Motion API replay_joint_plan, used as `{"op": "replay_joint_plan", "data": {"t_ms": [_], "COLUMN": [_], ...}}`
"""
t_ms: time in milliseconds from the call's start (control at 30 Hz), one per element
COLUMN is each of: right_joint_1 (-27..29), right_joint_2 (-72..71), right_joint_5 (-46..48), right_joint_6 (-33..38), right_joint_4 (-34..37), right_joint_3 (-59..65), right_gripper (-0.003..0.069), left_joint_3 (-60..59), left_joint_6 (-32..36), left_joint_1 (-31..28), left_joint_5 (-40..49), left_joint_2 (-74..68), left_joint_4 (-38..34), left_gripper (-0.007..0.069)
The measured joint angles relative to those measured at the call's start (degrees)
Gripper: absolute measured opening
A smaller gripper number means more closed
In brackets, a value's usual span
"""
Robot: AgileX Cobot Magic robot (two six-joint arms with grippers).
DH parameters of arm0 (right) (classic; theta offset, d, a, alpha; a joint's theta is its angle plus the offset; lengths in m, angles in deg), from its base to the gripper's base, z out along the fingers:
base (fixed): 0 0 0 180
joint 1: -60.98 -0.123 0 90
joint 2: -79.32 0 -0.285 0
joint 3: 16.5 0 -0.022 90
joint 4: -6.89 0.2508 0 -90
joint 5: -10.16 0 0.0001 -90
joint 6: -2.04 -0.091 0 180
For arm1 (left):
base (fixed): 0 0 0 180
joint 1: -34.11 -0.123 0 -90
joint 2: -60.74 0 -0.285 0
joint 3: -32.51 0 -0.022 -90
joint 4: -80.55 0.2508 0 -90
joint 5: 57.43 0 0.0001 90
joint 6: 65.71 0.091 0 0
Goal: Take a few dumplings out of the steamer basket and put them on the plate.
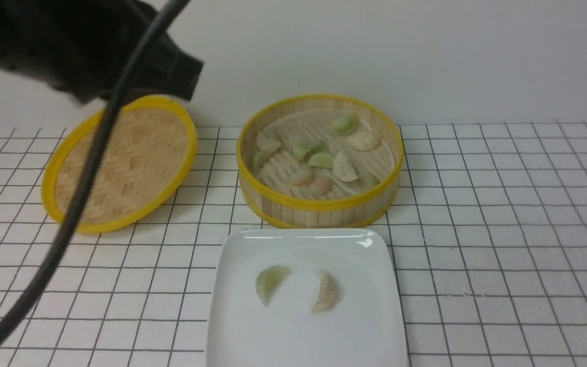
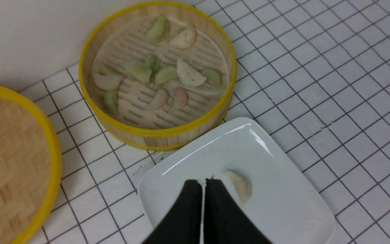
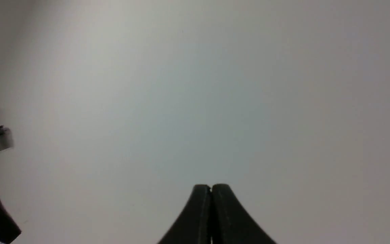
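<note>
The steamer basket [image 1: 319, 208] stands at the back centre and holds several dumplings [image 1: 344, 165], green, cream and pinkish. The white plate [image 1: 298, 336] lies just in front of it with two dumplings on it, a green one [image 1: 270, 283] and a cream one [image 1: 325, 291]. My left gripper [image 2: 203, 183] is shut and empty, high at the upper left, not above the plate [image 2: 283, 203]; in its own wrist view its fingers hide the green one. The basket [image 2: 157, 133] and its dumplings [image 2: 188, 73] lie beyond. My right gripper [image 3: 211, 186] is shut and empty and faces a plain pale surface.
The flat woven bamboo lid [image 1: 120, 163] with a yellow rim lies tilted left of the basket, also in the left wrist view [image 2: 12, 162]. My left arm [image 1: 69, 46] and its black cable [image 1: 84, 188] hang blurred across the upper left. White gridded tabletop [image 1: 502, 229] all round.
</note>
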Motion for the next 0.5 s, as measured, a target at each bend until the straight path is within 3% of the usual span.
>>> {"op": "replay_joint_plan", "data": {"t_ms": [300,500], "right_joint_1": [0.00,0.00], "right_joint_2": [0.00,0.00], "right_joint_5": [-0.65,-0.68], "right_joint_6": [-1.11,-1.11], "right_joint_4": [-1.01,-1.06], "right_joint_3": [0.08,0.08], "right_gripper": [-0.0015,-0.0015], "left_joint_3": [-30.07,-37.18], "left_joint_6": [-1.16,-1.50], "left_joint_1": [0.00,0.00], "left_joint_5": [-25.20,-33.02], "left_joint_2": [24.17,33.70], "left_joint_4": [0.84,0.84], "left_gripper": [-0.0006,-0.0006]}}
